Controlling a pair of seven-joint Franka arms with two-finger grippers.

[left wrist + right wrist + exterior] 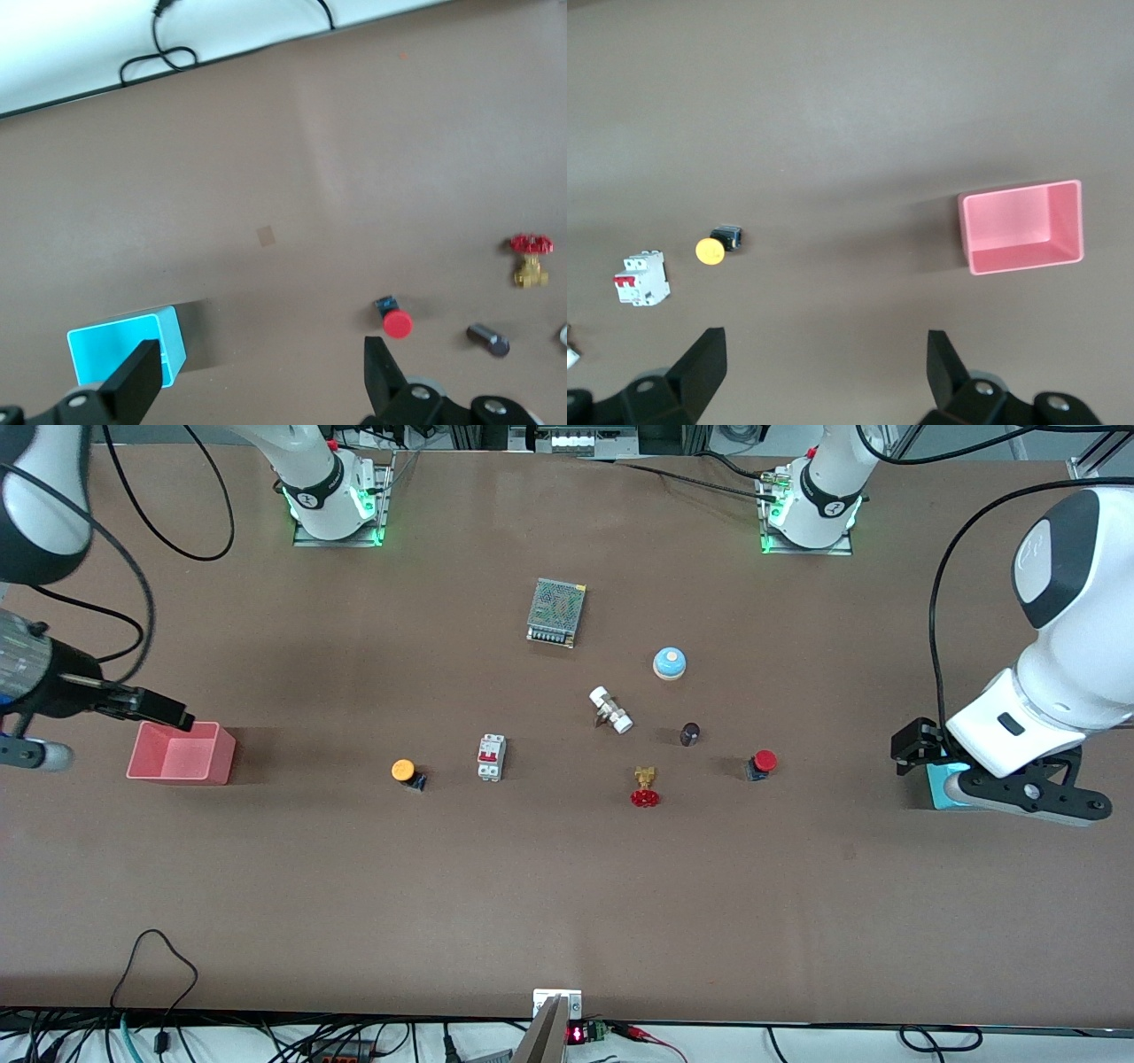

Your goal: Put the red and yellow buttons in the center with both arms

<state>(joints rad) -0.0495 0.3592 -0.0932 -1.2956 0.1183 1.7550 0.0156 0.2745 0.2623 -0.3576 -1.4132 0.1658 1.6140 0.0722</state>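
The red button [762, 763] lies on the brown tabletop [549, 824] toward the left arm's end, beside the brass valve. It also shows in the left wrist view [397, 322]. The yellow button [405, 771] lies toward the right arm's end, between the pink bin and the breaker; it shows in the right wrist view [710, 250] too. My left gripper [912, 748] [261, 381] is open and empty over the blue bin [937, 786]. My right gripper [168, 713] [824, 372] is open and empty over the pink bin [177, 769].
Around the middle lie a mesh power supply [556, 612], a blue-domed bell [670, 662], a white fitting [610, 709], a dark cylinder [689, 733], a white breaker [492, 757] and a red-handled brass valve [646, 788]. Cables hang along the table's near edge.
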